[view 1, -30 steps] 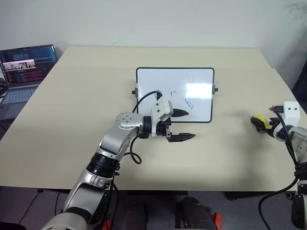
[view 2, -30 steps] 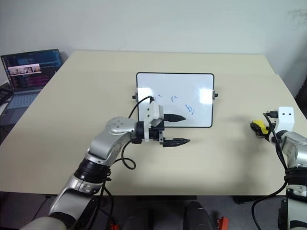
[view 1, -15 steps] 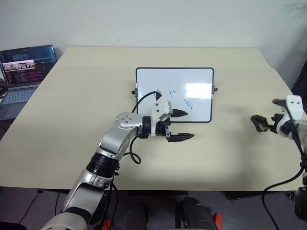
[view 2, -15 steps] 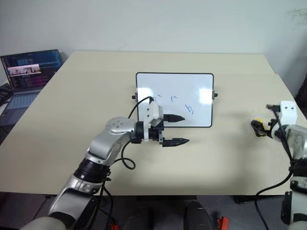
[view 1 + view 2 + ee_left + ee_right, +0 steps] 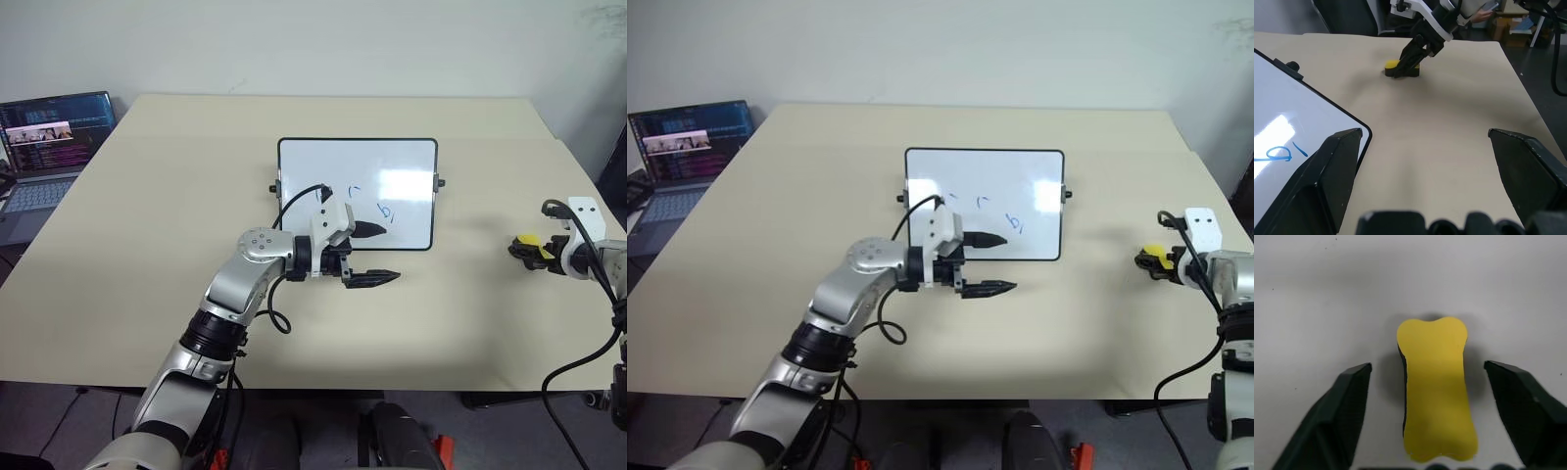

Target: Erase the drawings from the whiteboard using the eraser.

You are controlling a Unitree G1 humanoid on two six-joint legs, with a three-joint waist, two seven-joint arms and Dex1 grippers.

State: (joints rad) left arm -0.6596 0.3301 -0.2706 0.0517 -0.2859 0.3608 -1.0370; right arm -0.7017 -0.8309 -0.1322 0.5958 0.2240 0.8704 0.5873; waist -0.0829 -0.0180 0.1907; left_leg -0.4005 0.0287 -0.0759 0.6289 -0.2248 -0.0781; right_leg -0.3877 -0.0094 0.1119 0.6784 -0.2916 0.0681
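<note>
- Eraser [image 5: 1436, 387]: yellow, waisted block with dark underside, flat on the matte beige desk [image 5: 147, 255], well right of the whiteboard [image 5: 358, 191].
- Right claw [image 5: 524, 250]: fingers wide, straddling the eraser without contact.
- Left claw [image 5: 377, 255]: wide, empty, over the board's glossy lower edge beside the blue drawings [image 5: 387, 211].
- Laptop [image 5: 49, 137]: off the desk's far left corner.

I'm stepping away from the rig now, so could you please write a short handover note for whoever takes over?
Left tool: open, empty, at the whiteboard's near edge.
Right tool: open, fingers either side of the eraser without touching it.
Eraser lies flat on the table, well right of the board.
Done: nothing erased; the blue drawings remain.
Left: close on the eraser, carry it over, wipe the strokes.
</note>
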